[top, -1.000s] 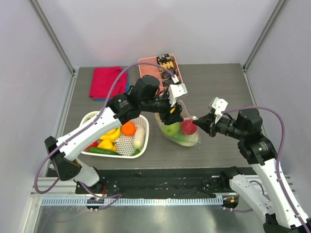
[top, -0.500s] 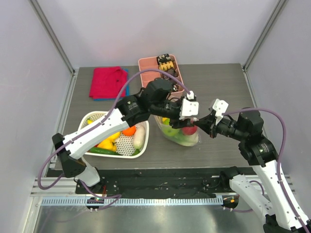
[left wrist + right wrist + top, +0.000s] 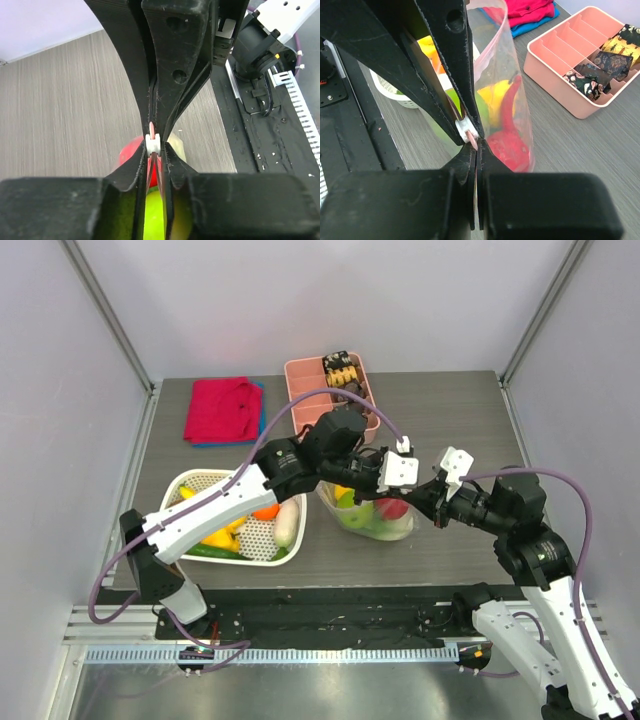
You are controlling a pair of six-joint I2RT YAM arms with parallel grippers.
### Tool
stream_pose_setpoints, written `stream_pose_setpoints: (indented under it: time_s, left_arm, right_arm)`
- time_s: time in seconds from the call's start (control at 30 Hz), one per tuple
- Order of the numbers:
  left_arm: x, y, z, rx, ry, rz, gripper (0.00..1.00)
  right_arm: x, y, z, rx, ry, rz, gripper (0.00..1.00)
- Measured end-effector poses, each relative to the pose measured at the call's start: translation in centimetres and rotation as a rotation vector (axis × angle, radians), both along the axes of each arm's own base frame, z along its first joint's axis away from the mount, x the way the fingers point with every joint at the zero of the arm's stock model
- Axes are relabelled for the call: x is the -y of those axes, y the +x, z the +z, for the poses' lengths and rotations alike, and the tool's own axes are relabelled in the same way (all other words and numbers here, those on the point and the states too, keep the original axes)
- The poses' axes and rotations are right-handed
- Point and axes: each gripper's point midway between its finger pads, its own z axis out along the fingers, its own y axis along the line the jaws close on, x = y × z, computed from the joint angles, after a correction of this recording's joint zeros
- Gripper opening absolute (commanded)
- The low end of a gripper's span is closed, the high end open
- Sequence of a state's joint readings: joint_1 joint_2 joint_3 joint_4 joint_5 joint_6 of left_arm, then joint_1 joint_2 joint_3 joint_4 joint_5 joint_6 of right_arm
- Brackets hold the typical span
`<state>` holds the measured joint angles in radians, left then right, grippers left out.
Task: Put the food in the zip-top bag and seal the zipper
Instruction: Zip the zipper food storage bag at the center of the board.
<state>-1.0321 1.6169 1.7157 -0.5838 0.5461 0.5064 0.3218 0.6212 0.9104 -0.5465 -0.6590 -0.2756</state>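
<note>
A dark grey, wood-grain table (image 3: pixel 450 410) forms the floor of a booth with plain pale walls and slanted metal posts at the back corners. Near the table's centre stands the zip-top bag (image 3: pixel 385 525), a thin, clear, glossy pouch with its mouth up. Through its film show a red fruit (image 3: pixel 512 145), a yellow piece (image 3: pixel 492 107) and a green fruit (image 3: pixel 352 514).

From the bag, a white mesh basket (image 3: pixel 185 480) sits at 9 o'clock. It holds an orange (image 3: pixel 265 510), a long white vegetable (image 3: pixel 287 523), a yellow pepper (image 3: pixel 222 537) and a green cucumber (image 3: pixel 212 551). A pink compartment tray (image 3: pixel 293 385) of smooth, hard plastic lies at 12 o'clock, with small dark and yellow folded cloths (image 3: pixel 340 368) inside. A folded red cloth (image 3: pixel 218 408) over a blue cloth (image 3: pixel 530 26) lies at 10 o'clock.

The 2 arms meet above the bag, tip to tip. The left gripper (image 3: pixel 155 152), matte black plastic, is pinched onto the zipper (image 3: pixel 151 129), a pale-pink strip, right at its small white slider (image 3: pixel 153 144). The right gripper (image 3: pixel 476 150) is fully closed on the same pink strip, just beside the slider.
</note>
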Motion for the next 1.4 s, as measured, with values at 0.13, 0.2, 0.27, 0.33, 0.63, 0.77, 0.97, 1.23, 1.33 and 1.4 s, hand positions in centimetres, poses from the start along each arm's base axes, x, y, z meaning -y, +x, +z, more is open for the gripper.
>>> stream_pose_setpoints:
  time_s: [0.13, 0.2, 0.27, 0.33, 0.63, 0.77, 0.97, 1.23, 1.33, 1.4]
  left_arm:
    - [-0.3, 0.1, -0.2, -0.002, 0.003, 0.006, 0.07]
    - [-0.8, 0.2, -0.4, -0.003, 0.005, 0.014, 0.07]
    - [-1.4, 0.4, -0.5, -0.005, 0.008, 0.025, 0.07]
    - [-2.1, 0.8, -0.7, -0.009, 0.014, 0.04, 0.07]
    - [-4.8, 2.5, -1.5, -0.009, 0.045, 0.098, 0.07]
    - [-6.3, 3.4, -1.9, -0.013, 0.067, 0.13, 0.07]
    - [-8.5, 4.9, -2.3, -0.009, 0.098, 0.18, 0.07]
    - [-11.9, 6.8, -2.6, -0.004, 0.13, 0.253, 0.07]
    - [-13.3, 7.7, -2.7, -0.01, 0.141, 0.29, 0.07]
    - [-14.2, 8.2, -2.7, -0.01, 0.147, 0.309, 0.07]
  right_arm:
    - [0.0, 0.0, 0.0, -0.001, 0.0, -0.004, 0.01]
    - [0.0, 0.0, -0.1, -0.006, 0.001, -0.004, 0.01]
    - [0.0, -0.1, -0.1, -0.007, 0.002, -0.002, 0.01]
    - [0.0, -0.1, 0.0, -0.008, 0.005, -0.003, 0.01]
    - [0.5, 0.6, -0.1, -0.011, 0.001, -0.053, 0.01]
    - [1.0, 1.1, -0.1, -0.004, -0.008, -0.097, 0.01]
    - [2.0, 1.9, -0.2, 0.004, -0.025, -0.168, 0.01]
    - [3.0, 2.4, -0.4, 0.01, -0.047, -0.233, 0.01]
    - [3.3, 2.5, -0.6, 0.008, -0.055, -0.251, 0.02]
    - [3.5, 2.5, -0.7, 0.009, -0.061, -0.259, 0.01]
